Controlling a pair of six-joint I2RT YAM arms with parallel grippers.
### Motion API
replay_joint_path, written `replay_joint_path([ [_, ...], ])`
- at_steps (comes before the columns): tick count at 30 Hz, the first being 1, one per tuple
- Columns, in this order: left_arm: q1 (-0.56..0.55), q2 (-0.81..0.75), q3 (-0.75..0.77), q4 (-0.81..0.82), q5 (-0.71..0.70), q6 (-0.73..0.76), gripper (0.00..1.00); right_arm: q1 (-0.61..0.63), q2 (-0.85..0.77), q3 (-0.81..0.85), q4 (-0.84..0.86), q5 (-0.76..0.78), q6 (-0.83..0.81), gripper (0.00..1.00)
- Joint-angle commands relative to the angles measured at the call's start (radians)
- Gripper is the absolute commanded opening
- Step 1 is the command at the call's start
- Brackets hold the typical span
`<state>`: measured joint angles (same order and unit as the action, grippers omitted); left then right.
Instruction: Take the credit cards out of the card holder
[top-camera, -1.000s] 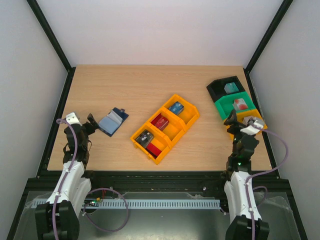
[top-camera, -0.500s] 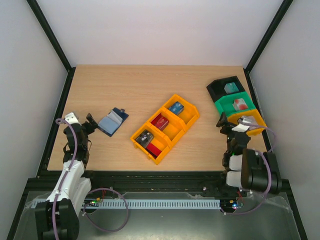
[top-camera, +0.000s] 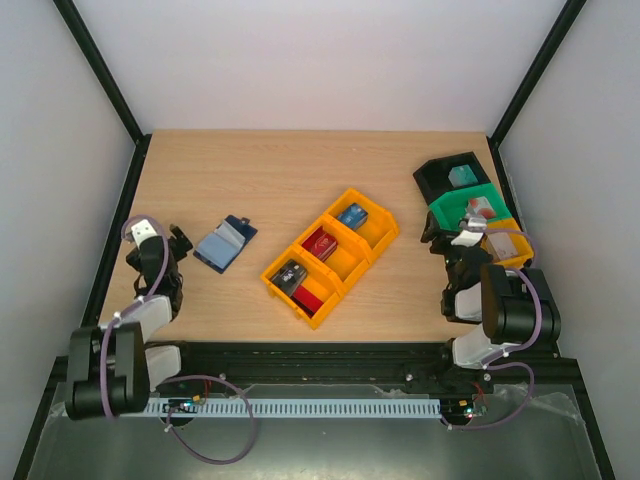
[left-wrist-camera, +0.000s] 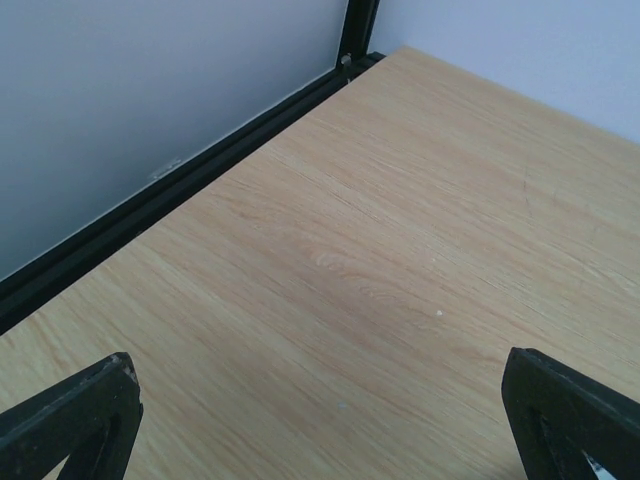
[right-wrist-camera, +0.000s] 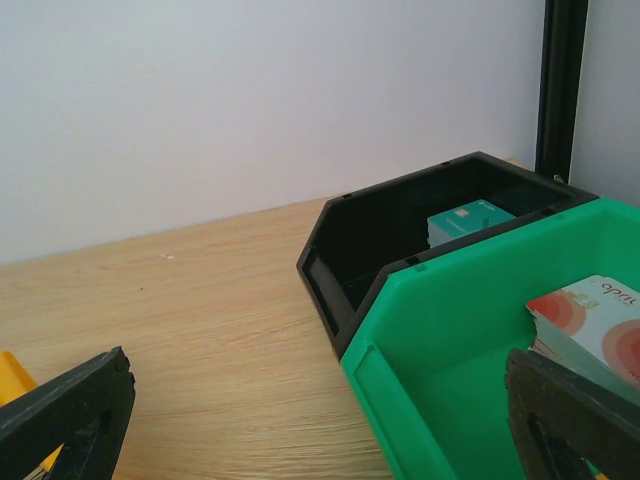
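left arm (top-camera: 152, 280) and right arm (top-camera: 468, 285) folded low over their bases, jaws of both wide apart, empty

Only one piece of lettering shows: a short dark word along the edge of the white-and-red pack (right-wrist-camera: 592, 318) in the green bin (right-wrist-camera: 440, 340), too tilted and cropped to read. The teal box (right-wrist-camera: 468, 220) in the black bin (right-wrist-camera: 372, 232) bears a small illegible mark. The credit cards (top-camera: 320, 243), seen from overhead, show no readable print.
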<state>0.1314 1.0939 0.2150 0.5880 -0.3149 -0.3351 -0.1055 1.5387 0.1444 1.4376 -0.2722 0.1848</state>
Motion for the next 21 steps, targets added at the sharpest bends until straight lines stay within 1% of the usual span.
replay_joint_path([
  [1, -0.013, 0.133, 0.067, 0.229, 0.011, 0.05, 0.99, 0.01, -0.002, 0.023, -0.033, 0.008, -0.034, 0.99],
  [4, -0.038, 0.238, 0.083, 0.348, 0.036, 0.11, 0.99, 0.011, -0.002, 0.024, -0.037, 0.011, -0.034, 0.99],
  [6, -0.041, 0.293, 0.094, 0.381, 0.081, 0.121, 1.0, 0.012, -0.002, 0.023, -0.036, 0.012, -0.033, 0.99],
  [9, -0.068, 0.348, 0.091, 0.455, 0.097, 0.141, 0.99, 0.012, -0.002, 0.021, -0.033, 0.012, -0.033, 0.99],
  [12, -0.114, 0.378, 0.089, 0.499, 0.112, 0.206, 1.0, 0.012, -0.002, 0.02, -0.032, 0.012, -0.033, 0.99],
  [15, -0.124, 0.419, 0.027, 0.648, 0.136, 0.23, 0.99, 0.012, -0.003, 0.021, -0.032, 0.011, -0.033, 0.99],
  [18, -0.122, 0.423, -0.017, 0.728, 0.14, 0.23, 1.0, 0.012, -0.004, 0.021, -0.032, 0.012, -0.033, 0.99],
  [21, -0.127, 0.429, -0.008, 0.717, 0.117, 0.229, 0.99, 0.012, -0.002, 0.021, -0.032, 0.012, -0.034, 0.99],
])
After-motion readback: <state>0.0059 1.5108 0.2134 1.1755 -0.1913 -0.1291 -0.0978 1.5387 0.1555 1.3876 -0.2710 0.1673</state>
